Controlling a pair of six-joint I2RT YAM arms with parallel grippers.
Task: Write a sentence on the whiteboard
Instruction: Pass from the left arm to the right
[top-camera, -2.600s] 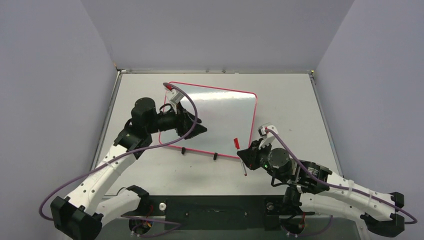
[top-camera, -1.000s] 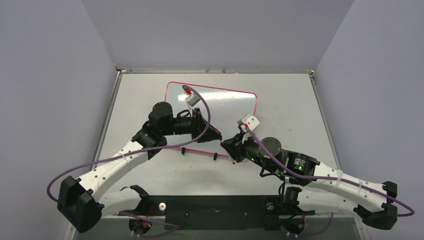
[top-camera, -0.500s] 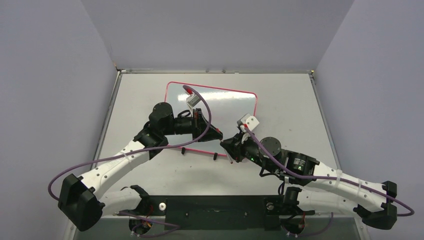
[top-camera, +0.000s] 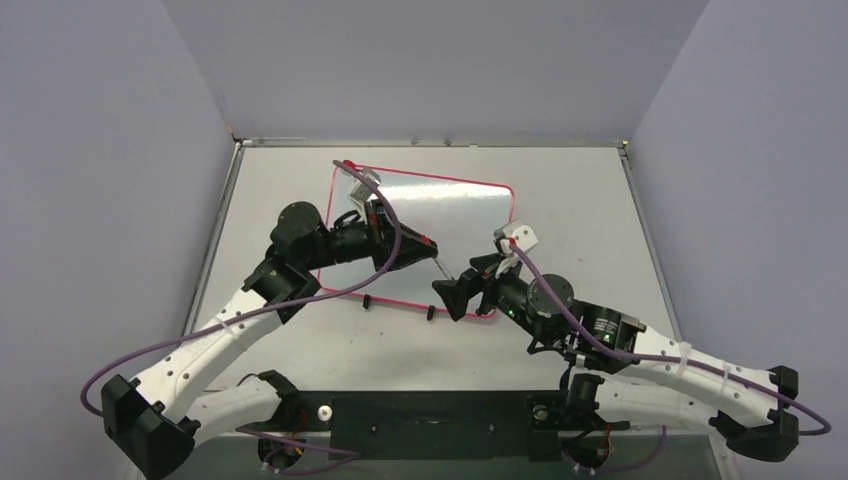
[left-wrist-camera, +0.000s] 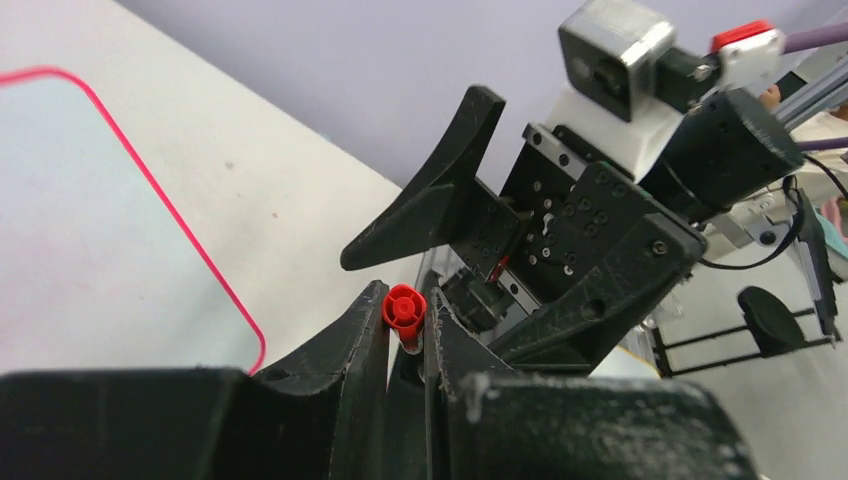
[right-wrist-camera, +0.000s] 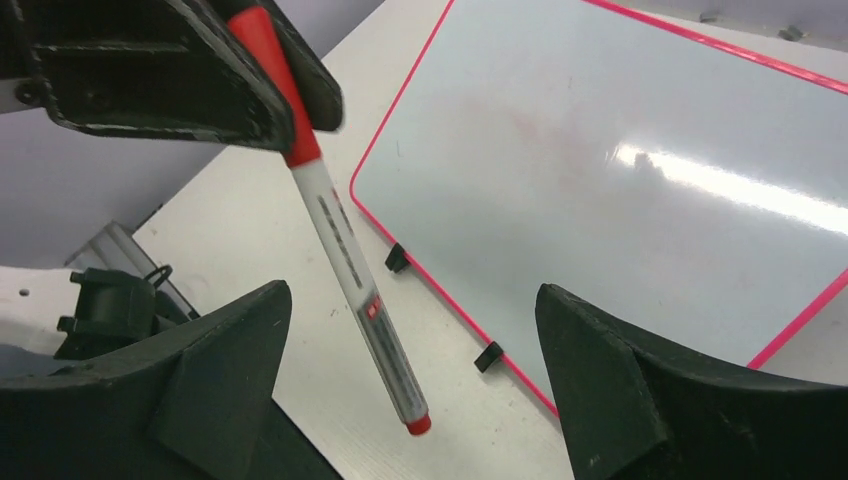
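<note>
While left hand (left-wrist-camera: 407, 325) clamps marker (right-wrist-camera: 345, 250) by its red cap and right hand (right-wrist-camera: 415, 290) gapes apart, best grip barrel squarely, pull axially.

A pale grey table (top-camera: 590, 210) with a thin metal rim along its 12 and 9 o'clock edges carries one loose thing, the whiteboard (top-camera: 460, 220). It lies flat, from the middle toward 12 o'clock, turned slightly clockwise, its long edges running roughly from 9 to 3 o'clock. Its frame is pink-red and its corners rounded. The glossy face shows a glare streak and a faint reddish smear. Two black clips (right-wrist-camera: 397, 258) sit on its 6 o'clock edge. A black plate (top-camera: 430, 425) lies along the table's 6 o'clock edge.
</note>
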